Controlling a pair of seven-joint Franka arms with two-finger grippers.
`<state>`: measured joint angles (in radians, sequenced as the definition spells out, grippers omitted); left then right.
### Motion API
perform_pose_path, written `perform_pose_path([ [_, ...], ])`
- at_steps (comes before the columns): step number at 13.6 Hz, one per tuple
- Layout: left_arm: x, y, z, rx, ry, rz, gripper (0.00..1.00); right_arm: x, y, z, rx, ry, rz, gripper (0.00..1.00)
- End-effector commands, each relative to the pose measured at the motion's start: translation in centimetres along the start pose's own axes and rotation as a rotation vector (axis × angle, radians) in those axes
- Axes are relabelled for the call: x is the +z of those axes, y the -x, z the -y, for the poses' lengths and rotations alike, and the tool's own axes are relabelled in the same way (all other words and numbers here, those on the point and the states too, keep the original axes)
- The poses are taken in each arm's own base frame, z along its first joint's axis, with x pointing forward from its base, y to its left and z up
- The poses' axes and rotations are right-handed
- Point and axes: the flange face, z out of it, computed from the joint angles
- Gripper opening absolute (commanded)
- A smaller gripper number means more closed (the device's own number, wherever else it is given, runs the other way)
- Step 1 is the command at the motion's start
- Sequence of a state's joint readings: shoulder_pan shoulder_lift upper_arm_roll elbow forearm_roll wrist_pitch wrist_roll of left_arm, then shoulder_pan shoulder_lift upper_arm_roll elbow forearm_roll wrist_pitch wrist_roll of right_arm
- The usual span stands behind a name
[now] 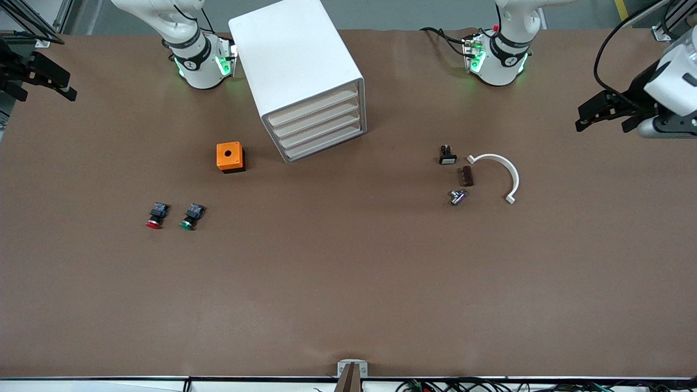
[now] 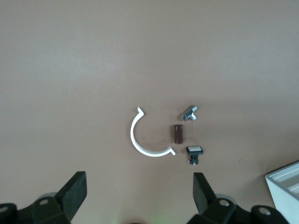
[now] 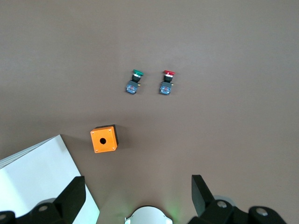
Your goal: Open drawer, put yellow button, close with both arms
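- The right arm is waiting; the left arm is moving. The left hand point(image 2: 138, 189) hangs over the left arm's end of the brown bench point(image 1: 348, 283) and the right hand point(image 3: 138, 189) over the right arm's end. Both have their fingers spread wide and hold nothing.
- The big white rounded-corner cabinet point(image 1: 294, 49) sits turned at an angle between the two arm bases. Its top drawer point(image 1: 313, 107) is shut, same as the three below it.
- Honestly I can't find a yellow button anywhere. There's a red-capped button point(image 1: 156, 215) and a green-capped button point(image 1: 191, 216) side by side, plus a small orange box with a round hole point(image 1: 229, 157) just beside the cabinet.
- Toward the left arm's end there's a white half-ring clip point(image 1: 503, 171), a little brown block point(image 1: 467, 176), a small silver metal part point(image 1: 457, 196) and a black white-capped switch point(image 1: 447, 155).
- Risks as I see them:
  - A hand grabs the red or green one instead.
  - It hooks a lower drawer, since all four look alike.
  - The cabinet slides or twists if the pull isn't lined up with its angle.
- I can't read any writing or brand.
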<state>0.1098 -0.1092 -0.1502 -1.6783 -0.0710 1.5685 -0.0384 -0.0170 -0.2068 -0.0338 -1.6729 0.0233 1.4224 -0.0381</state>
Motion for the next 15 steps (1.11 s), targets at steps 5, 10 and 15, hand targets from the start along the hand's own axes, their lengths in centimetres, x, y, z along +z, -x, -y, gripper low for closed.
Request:
perform_pose_path([
  [5,-1.0,-1.6,0.5,-0.001,-0.015,-0.017,1.0,-0.5,0.7,0.4,0.004,-0.027,-0.018,1.0],
  [10,0.4,-2.7,1.2,-0.007,-0.029,0.008,1.0,-0.7,0.3,0.4,-0.002,-0.018,-0.046,1.0],
  [15,-0.5,-2.7,0.5,0.004,-0.033,-0.012,1.0,-0.8,0.3,0.2,-0.002,-0.017,-0.053,1.0],
])
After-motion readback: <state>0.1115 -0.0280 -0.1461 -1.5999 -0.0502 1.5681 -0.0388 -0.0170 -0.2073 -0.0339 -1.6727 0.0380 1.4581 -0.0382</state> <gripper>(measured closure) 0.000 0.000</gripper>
